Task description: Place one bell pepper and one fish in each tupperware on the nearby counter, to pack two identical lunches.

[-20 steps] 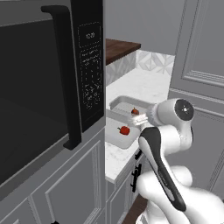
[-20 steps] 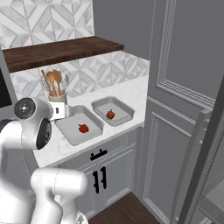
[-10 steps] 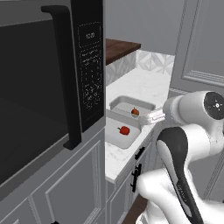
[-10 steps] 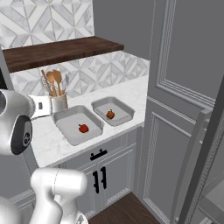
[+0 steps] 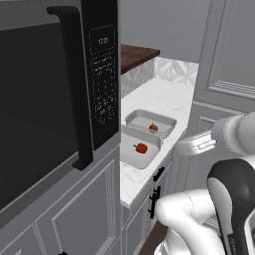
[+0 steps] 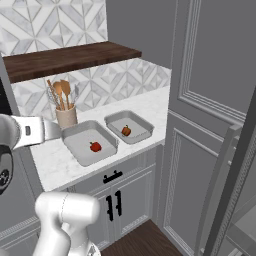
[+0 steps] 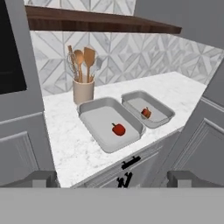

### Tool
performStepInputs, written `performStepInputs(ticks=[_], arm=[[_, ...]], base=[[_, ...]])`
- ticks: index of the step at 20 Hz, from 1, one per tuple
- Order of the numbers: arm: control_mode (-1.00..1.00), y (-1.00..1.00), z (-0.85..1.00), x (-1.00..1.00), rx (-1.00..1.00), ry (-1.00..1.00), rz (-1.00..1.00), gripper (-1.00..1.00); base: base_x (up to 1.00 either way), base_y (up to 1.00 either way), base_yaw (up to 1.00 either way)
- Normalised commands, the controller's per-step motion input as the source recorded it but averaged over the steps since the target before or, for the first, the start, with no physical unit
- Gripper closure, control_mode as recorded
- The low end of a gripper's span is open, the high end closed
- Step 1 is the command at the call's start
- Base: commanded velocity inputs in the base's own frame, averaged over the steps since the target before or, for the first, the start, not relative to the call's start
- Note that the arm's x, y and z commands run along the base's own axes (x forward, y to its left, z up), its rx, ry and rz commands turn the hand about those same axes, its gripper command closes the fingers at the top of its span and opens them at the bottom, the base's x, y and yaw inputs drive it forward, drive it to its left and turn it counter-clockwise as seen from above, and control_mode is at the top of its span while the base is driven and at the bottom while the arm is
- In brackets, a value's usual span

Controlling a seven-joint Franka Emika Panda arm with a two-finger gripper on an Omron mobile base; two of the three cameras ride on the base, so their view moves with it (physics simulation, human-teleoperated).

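Note:
Two light-grey tupperware sit side by side on the white marble counter (image 7: 65,144). The nearer tupperware (image 7: 99,119) holds one red bell pepper (image 7: 118,129). Inside the farther tupperware (image 7: 137,104) lies the second bell pepper (image 7: 146,113). From the base views the same pairs show: tupperware (image 5: 130,155) with pepper (image 5: 142,148), and tupperware (image 6: 136,125) with pepper (image 6: 126,131). My gripper (image 7: 113,179) hangs in the air off the counter's front edge, facing the containers, open and empty. The fish is out of view.
A beige holder with wooden utensils (image 7: 82,89) stands behind the nearer container against the patterned backsplash. A black microwave (image 5: 74,94) stands to the left, tall grey cabinet panels (image 6: 210,100) rise to the right, and a dark wooden shelf (image 6: 70,56) runs above the counter.
The hand has drawn back from above the containers to a spot off the counter's front edge. The jaws stay wide apart. Both peppers lie where they were.

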Motion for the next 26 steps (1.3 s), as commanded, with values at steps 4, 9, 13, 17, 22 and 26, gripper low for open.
performStepInputs(ticks=[4,9,13,17,22,26], arm=[[-1.00,0.05,-0.16,-0.20,-0.01,0.00,0.00,-1.00],[-1.00,0.00,-0.02,0.00,-0.02,0.00,0.00,-1.00],[1.00,0.00,-0.03,-0.05,0.00,0.00,0.00,-1.00],[1.00,0.00,0.00,0.00,0.00,0.00,0.00,-1.00],[1.00,0.00,0.00,0.00,0.00,0.00,0.00,-1.00],[1.00,0.00,0.00,0.00,0.00,0.00,0.00,-1.00]], base=[[0.00,0.00,0.00],[0.00,0.00,0.00],[-0.08,0.00,0.00],[-0.87,0.08,0.00],[-1.00,0.32,0.00],[-1.00,0.42,-0.02]])
